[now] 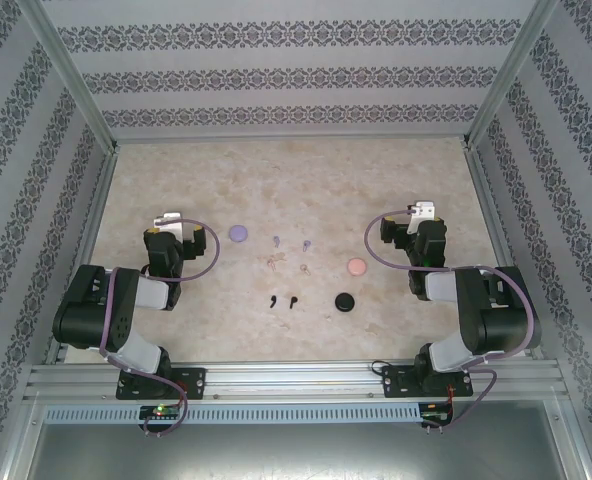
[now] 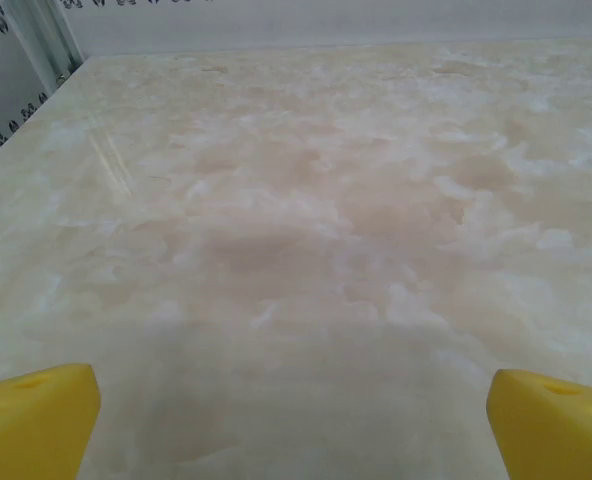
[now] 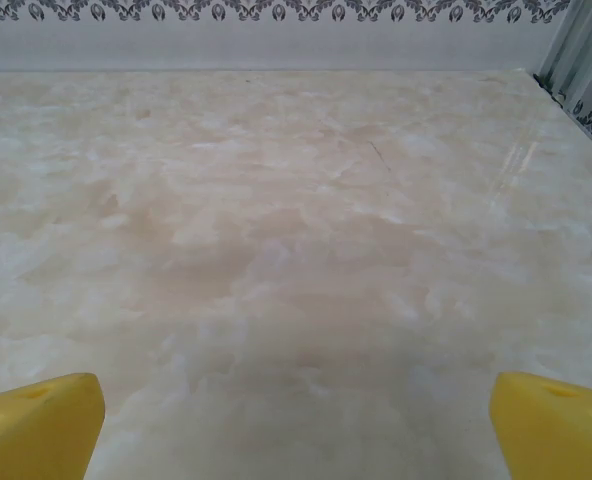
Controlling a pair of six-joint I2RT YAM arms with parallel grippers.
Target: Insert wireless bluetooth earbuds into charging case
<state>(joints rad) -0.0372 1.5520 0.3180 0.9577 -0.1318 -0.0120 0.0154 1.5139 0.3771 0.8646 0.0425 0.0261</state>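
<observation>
the table (image 1: 176, 180), marble-patterned, carried the left arm (image 1: 106, 315) and the right arm (image 1: 491, 320), both folded at its near edge. the left gripper (image 2: 296, 425) and the right gripper (image 3: 296, 430) each had yellow fingertips (image 2: 36, 425) spread far apart, with nothing between them. three round cases lay between the arms: the lilac case (image 1: 239, 232) towards the left arm, the pink case (image 1: 356, 267) towards the right, the black case (image 1: 346, 301) nearest the bases. the earbuds (image 1: 292, 299) lay loose on the marble among them, none in a case. the black pair (image 1: 274, 301) was just left of the black case, the lilac pair (image 1: 276, 240) right of the lilac case, and the pink pair (image 1: 273, 262) faint in the middle. we judged the step in hand to be a first reach. done well, it would take one bud low and square and match its colour to a case. whether the cases stood lidded we could not tell. the overhead view gave us the layout. the wrist views gave us the finger spread and bare marble ahead, so aim had to come from above.
</observation>
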